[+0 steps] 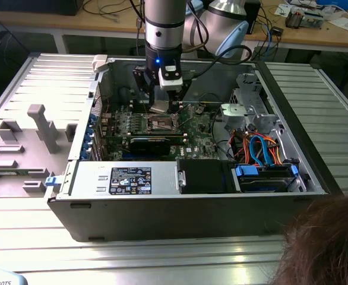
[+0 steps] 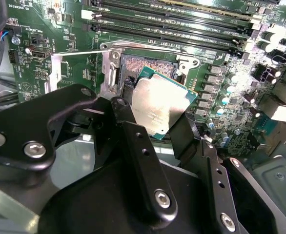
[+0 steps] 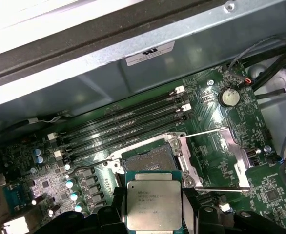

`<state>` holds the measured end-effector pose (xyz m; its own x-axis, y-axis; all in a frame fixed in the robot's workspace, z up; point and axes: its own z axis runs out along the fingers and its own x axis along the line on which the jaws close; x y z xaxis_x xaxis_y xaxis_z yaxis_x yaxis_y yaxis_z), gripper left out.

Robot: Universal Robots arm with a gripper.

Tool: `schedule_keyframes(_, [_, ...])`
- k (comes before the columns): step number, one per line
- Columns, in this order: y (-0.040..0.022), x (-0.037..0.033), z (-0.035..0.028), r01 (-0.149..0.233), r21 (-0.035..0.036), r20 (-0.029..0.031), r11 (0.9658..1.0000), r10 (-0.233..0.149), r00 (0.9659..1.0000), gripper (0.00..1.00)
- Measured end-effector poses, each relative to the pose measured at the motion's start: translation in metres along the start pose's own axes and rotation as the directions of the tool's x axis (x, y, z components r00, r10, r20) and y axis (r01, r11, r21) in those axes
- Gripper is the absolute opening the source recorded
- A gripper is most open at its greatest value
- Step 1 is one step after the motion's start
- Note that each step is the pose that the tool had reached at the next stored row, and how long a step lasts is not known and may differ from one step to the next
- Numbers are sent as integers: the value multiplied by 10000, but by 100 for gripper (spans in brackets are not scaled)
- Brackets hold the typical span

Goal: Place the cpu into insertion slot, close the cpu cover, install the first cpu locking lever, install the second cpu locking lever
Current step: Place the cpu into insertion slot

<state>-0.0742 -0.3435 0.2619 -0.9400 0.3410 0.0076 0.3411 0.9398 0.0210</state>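
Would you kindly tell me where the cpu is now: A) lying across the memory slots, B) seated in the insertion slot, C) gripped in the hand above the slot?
C: in the first wrist view the hand clamps the cpu by its edges, above the uncovered insertion slot.

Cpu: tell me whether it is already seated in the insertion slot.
No: in the first wrist view the gripper holds the cpu, and the insertion slot lies bare at its centre.

The chip point(image 3: 153, 204) had a dull silver metal top (faintly printed); the fingers point(image 2: 138, 151) were matt black, the board point(image 2: 70, 58) glossy green, the case point(image 1: 162, 211) smooth grey metal.
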Motion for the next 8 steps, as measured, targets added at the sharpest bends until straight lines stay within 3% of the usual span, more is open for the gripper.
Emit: schedule_keyframes(8, [0, 0, 8, -203, 12, 9, 9998, 203, 9998, 54])
